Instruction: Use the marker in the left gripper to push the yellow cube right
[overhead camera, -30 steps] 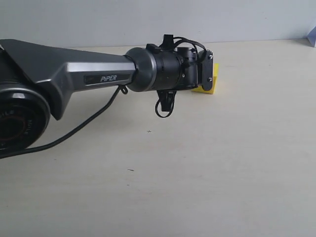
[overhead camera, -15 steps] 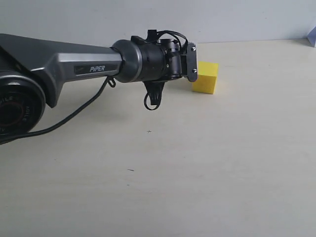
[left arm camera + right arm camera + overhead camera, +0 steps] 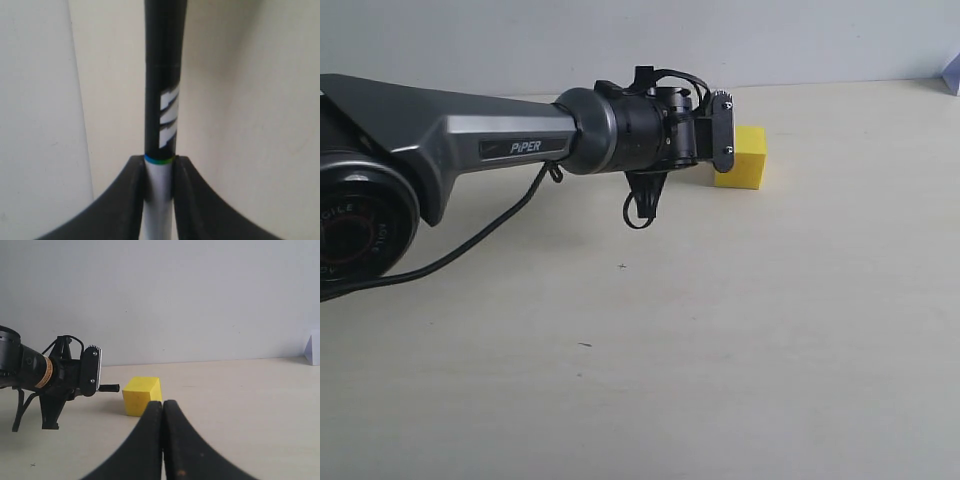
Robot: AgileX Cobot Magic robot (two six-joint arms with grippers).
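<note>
The yellow cube [image 3: 745, 160] sits on the pale table [image 3: 720, 330] toward the back. My left gripper [image 3: 722, 132], on the arm marked "PiPER", hovers just left of the cube and covers its left edge in the exterior view. It is shut on the marker [image 3: 161, 100], gripping the white barrel while the black cap sticks out past the fingers [image 3: 187, 190]. In the right wrist view the marker's black end [image 3: 109, 388] points at the cube [image 3: 141, 396] with a small gap between them. My right gripper [image 3: 162, 406] is shut and holds nothing, nearer the camera than the cube.
A black cable loop [image 3: 640, 212] hangs under the left wrist. A pale, white-lilac object [image 3: 953, 72] stands at the far right edge by the grey back wall. The left arm's big base joint [image 3: 355, 230] fills the left side.
The left gripper pulled back left off the cube, then came right again up to its left edge. The cube has moved slightly right.
</note>
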